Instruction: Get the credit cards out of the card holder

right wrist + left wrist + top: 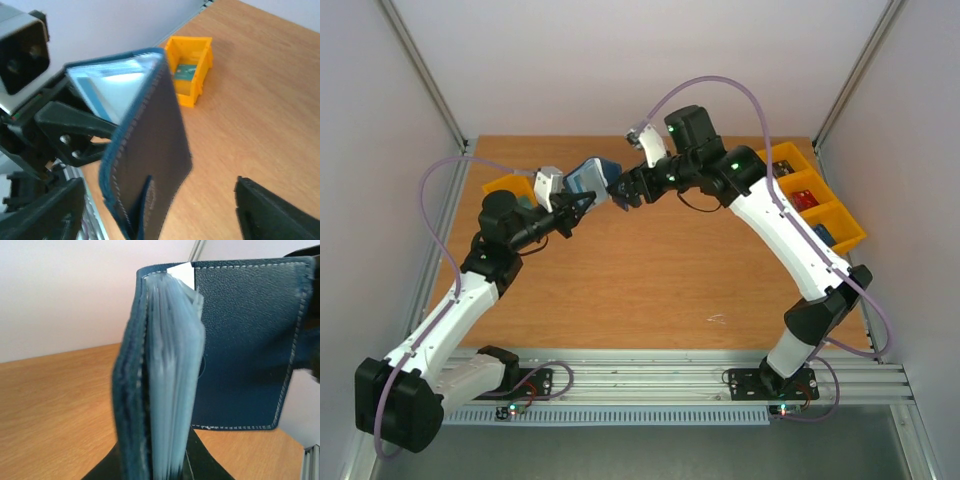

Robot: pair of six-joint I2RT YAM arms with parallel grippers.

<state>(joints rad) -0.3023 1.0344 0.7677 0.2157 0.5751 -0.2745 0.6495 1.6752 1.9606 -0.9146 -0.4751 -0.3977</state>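
Item: card holder [592,180], dark navy, opened like a booklet and held in the air over the far middle of the table [650,290], between the two arms. Support: left fingers [75,127], clamped on the lower end of the holder, which stands upright from them. Contents: a fan of pale translucent sleeves [172,380] bunched against one cover, with the other cover swung out flat to the side. One credit card [182,274] shows as a white corner at the top of the sleeves; any others cannot be made out. Right fingers [270,215]: spread wide and empty, either side of the loose cover, and apparently not touching it. Surroundings: yellow bin [190,67] on the table beyond the holder, with something small inside; row of yellow bins [810,195] at the right edge. Step in hand, by judgement: the opened holder is presented for the right fingers to take hold of, the white-cornered card not yet drawn out. Next move calls for: right fingers brought onto the holder and closed on it, with the left fingers letting go to take a new grip.
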